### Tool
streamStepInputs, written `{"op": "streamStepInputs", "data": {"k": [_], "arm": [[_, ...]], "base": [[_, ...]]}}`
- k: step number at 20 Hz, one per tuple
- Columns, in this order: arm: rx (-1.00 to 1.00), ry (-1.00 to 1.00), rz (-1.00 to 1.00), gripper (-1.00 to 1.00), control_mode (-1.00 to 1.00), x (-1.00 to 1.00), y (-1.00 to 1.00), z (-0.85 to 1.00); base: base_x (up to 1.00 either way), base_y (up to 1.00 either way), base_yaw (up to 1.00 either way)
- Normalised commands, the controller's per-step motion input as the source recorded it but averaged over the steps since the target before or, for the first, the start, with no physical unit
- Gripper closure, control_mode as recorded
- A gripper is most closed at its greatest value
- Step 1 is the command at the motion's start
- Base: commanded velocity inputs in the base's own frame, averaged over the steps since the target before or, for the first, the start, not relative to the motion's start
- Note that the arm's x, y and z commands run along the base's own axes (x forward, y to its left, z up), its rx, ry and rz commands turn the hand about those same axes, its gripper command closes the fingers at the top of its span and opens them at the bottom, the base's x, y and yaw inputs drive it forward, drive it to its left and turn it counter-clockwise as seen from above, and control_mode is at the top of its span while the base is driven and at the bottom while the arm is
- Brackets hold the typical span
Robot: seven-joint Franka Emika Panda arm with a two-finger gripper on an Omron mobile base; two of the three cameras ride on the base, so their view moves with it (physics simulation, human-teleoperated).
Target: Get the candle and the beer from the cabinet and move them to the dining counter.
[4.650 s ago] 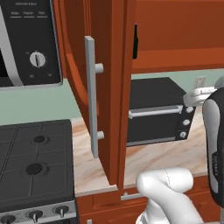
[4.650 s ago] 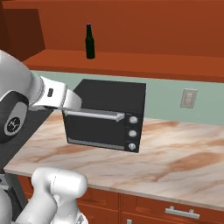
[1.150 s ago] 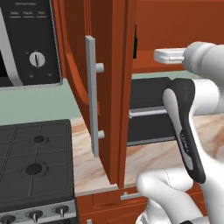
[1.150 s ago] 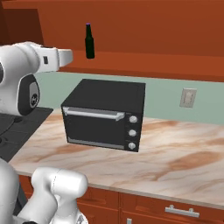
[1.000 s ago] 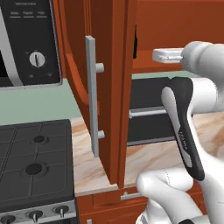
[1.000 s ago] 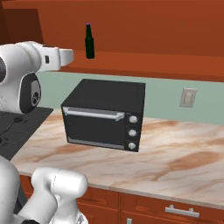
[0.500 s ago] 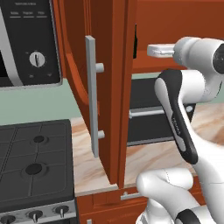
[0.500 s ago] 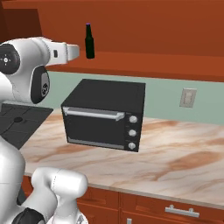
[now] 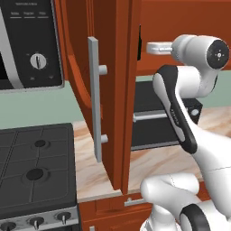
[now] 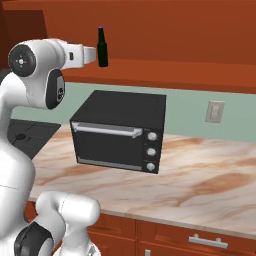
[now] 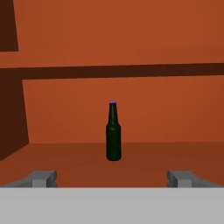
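The beer is a slim dark bottle with a purple cap, standing upright on the bottom shelf of the open cabinet. My gripper is open and level with the bottle's base, a short way in front of it, with the bottle centred between the fingertips. In the right base view the gripper reaches in just left of the beer, not touching it. The cabinet door with its grey bar handle stands open to the left of my hand. The candle and the dining counter are out of view.
A black toaster oven sits on the marbled counter below the shelf. A stove and a microwave are to the left. A wall outlet is on the back wall. Drawers run under the counter.
The arm has swung forward and the hand has moved into the cabinet opening, closer to the beer. The jaws have stayed open.
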Motion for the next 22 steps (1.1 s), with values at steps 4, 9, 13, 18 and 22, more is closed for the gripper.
{"op": "streamStepInputs", "data": {"k": [4, 9, 13, 18, 22], "arm": [[0.0, 0.0, 0.0, -1.0, -1.0, 0.26, 0.0, 0.0], [0.0, 0.02, 0.0, -1.0, -1.0, 0.2, 0.0, 0.0], [0.0, 0.0, 0.0, -1.0, -1.0, 0.23, 0.0, 0.0], [0.0, 0.0, 0.0, -1.0, -1.0, 0.24, 0.0, 0.0], [0.0, 0.0, 0.0, -1.0, -1.0, 0.18, 0.0, 0.0]], "base": [[0.0, 0.0, 0.0], [0.0, 0.0, 0.0], [0.0, 0.0, 0.0], [0.0, 0.0, 0.0], [0.0, 0.0, 0.0]]}}
